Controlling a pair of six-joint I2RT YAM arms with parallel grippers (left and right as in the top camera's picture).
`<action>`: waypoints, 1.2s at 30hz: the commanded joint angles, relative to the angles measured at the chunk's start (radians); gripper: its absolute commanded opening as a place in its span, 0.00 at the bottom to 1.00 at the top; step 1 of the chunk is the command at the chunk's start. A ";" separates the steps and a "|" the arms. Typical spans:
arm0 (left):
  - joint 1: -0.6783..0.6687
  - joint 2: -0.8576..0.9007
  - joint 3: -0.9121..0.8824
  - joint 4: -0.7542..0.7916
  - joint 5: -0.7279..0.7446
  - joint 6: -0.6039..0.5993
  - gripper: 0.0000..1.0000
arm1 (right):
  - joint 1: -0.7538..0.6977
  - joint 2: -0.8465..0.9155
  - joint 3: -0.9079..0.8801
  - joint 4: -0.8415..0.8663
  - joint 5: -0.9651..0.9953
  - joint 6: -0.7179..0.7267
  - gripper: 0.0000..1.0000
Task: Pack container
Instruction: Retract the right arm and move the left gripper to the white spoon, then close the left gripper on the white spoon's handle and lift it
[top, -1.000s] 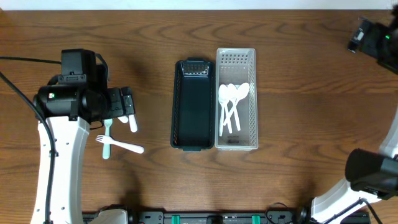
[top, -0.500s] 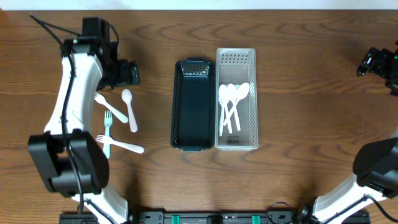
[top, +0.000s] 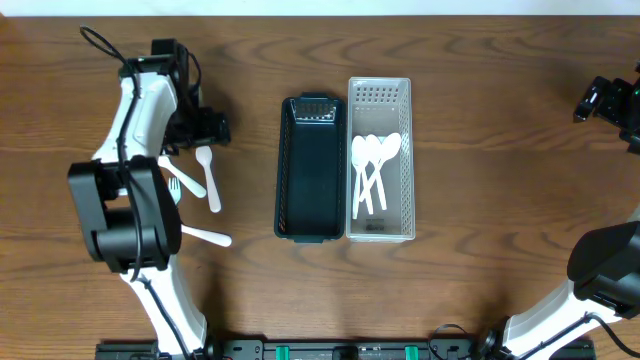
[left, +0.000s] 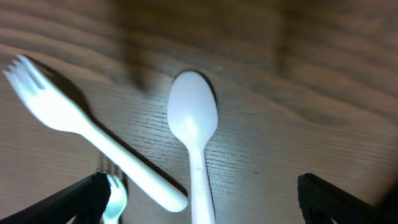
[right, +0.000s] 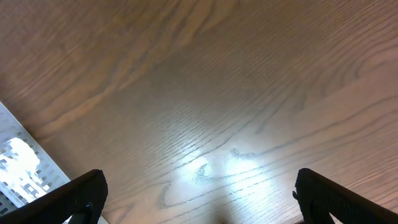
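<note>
**Wooden table (top: 480, 280): left gripper (top: 210, 130) above loose spoon (left: 194, 124)**

Fingers spread, the left gripper hangs just over the spoon's bowl, left of the dark tray (top: 281, 170); a fork (left: 93, 137) lies beside. Half a second ago it sat slightly farther back. The right gripper (top: 598, 98), spread too, is now still.

The worktop (right: 205, 112) beneath me is brown grained wood with a soft sheen where light catches it. The spoon (left: 194, 121) and fork (left: 56, 112) are smooth white plastic. The dark bin (top: 310, 180) is plastic, and so is the perforated white tray (top: 379, 95).
</note>
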 joint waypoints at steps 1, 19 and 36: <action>0.003 0.029 -0.016 -0.001 0.014 0.011 0.98 | 0.003 -0.002 -0.008 -0.001 -0.003 -0.019 0.99; 0.003 0.049 -0.200 0.143 0.051 0.001 0.98 | 0.003 -0.002 -0.008 -0.010 -0.003 -0.018 0.99; 0.000 0.049 -0.200 0.158 0.051 0.001 0.60 | 0.003 -0.002 -0.008 -0.012 -0.003 -0.019 0.99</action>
